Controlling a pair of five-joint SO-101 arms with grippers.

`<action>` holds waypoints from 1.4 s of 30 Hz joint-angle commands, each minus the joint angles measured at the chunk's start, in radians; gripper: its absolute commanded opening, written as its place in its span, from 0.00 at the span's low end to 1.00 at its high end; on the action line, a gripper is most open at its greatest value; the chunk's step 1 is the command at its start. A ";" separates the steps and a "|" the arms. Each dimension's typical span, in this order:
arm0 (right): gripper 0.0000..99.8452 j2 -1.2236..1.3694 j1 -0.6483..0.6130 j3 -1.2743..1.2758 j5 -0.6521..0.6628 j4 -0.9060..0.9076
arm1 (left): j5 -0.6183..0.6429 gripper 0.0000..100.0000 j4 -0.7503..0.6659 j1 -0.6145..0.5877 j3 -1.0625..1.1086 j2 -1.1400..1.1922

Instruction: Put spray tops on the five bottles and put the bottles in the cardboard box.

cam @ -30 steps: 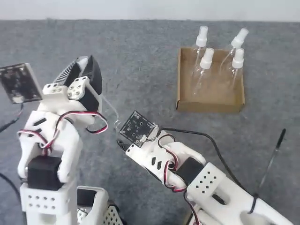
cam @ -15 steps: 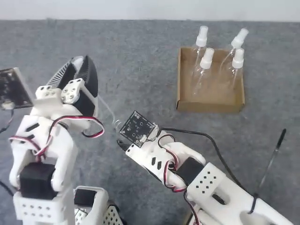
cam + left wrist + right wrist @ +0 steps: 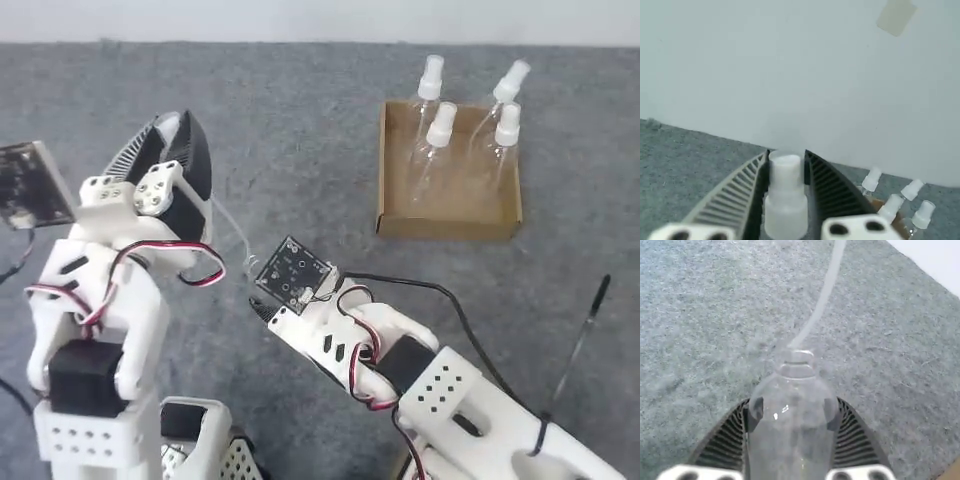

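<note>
Change: the left arm stands a little higher and farther from the near edge than half a second ago, and the spray top has gone with it; the right arm and the box have not shifted
Left gripper point(image 3: 170, 122): raised over the left half of the grey carpeted tabletop point(image 3: 300, 130), its ribbed fingers clamped on the collar of a white plastic spray top point(image 3: 786, 195)
Spray top: held nozzle-up, with its thin clear dip tube point(image 3: 820, 300) hanging down toward the other arm
Right gripper point(image 3: 792, 405): near the middle of the tabletop, its two black ribbed fingers closed around the shoulders of a clear plastic bottle point(image 3: 790, 410)
Clear plastic bottle: held above the carpet with its open neck pointing at the left arm; the end of the dip tube meets the neck opening
Brown cardboard box point(image 3: 450, 228): flat on the carpet near the far right corner, well apart from both arms
Four clear bottles with white spray tops point(image 3: 430, 155): standing upright in the box, tops up
</note>
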 commanded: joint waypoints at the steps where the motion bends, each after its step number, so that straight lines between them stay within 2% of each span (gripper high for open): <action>1: 0.01 -0.041 0.001 -0.008 -0.009 -0.024 | 0.008 0.03 0.055 0.023 0.018 -0.015; 5: 0.01 -0.053 0.005 -0.029 -0.077 -0.033 | 0.005 0.03 0.075 0.046 0.064 -0.017; 12: 0.01 -0.174 0.114 -0.026 -0.222 -0.050 | -0.002 0.03 0.081 0.048 0.119 -0.017; 14: 0.01 -0.197 0.120 -0.005 -0.241 -0.051 | -0.044 0.03 0.075 0.075 0.130 -0.017; 16: 0.01 -0.209 0.119 0.020 -0.239 -0.050 | -0.097 0.03 0.075 0.137 0.140 -0.017; 20: 0.01 -0.219 0.119 0.048 -0.152 -0.041 | -0.100 0.03 0.057 0.222 0.170 -0.015; 29: 0.01 -0.220 0.127 0.112 -0.112 -0.165 | -0.104 0.03 0.035 0.298 0.240 -0.017; 36: 0.01 -0.220 0.185 0.164 -0.112 -0.265 | -0.107 0.14 0.066 0.281 0.214 -0.017; 42: 0.01 -0.220 0.191 0.170 -0.114 -0.262 | -0.153 0.15 0.075 0.173 0.085 -0.008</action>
